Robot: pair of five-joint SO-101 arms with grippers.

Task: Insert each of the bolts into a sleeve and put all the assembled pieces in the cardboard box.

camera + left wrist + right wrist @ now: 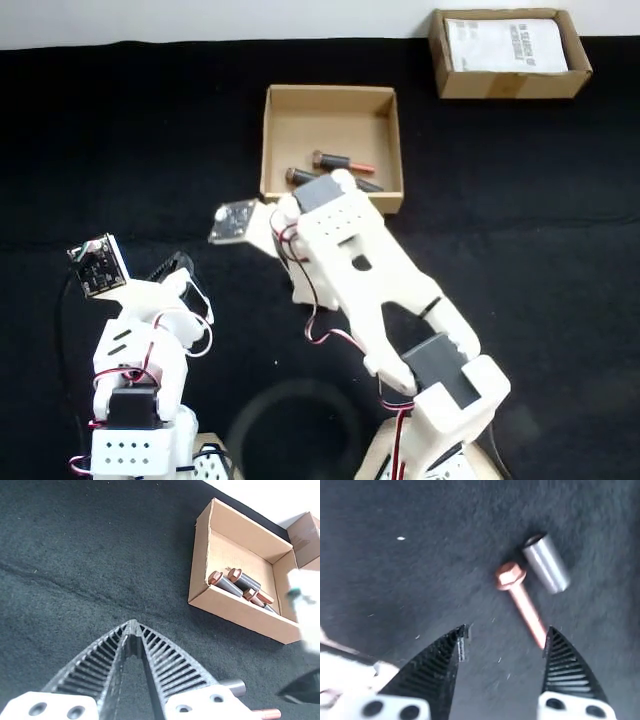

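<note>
A loose copper bolt (520, 597) lies on the black mat, its hex head next to a grey sleeve (546, 562). My right gripper (507, 631) hangs open just over the bolt's threaded end, one finger (555, 650) close beside it. The open cardboard box (383, 120) holds assembled pieces (340, 162); it also appears in the left wrist view as the box (235, 612) with the pieces (235, 582) inside. My left gripper (132, 626) is shut with nothing in it, low over bare mat to the left of the box, at the near left as the gripper (178, 268).
A second cardboard box (510, 82) with a printed sheet stands at the far right corner. The right arm (350, 250) stretches across the mat's middle up to the box's front wall. A sleeve (232, 685) and bolt (265, 712) show beside the left gripper's base.
</note>
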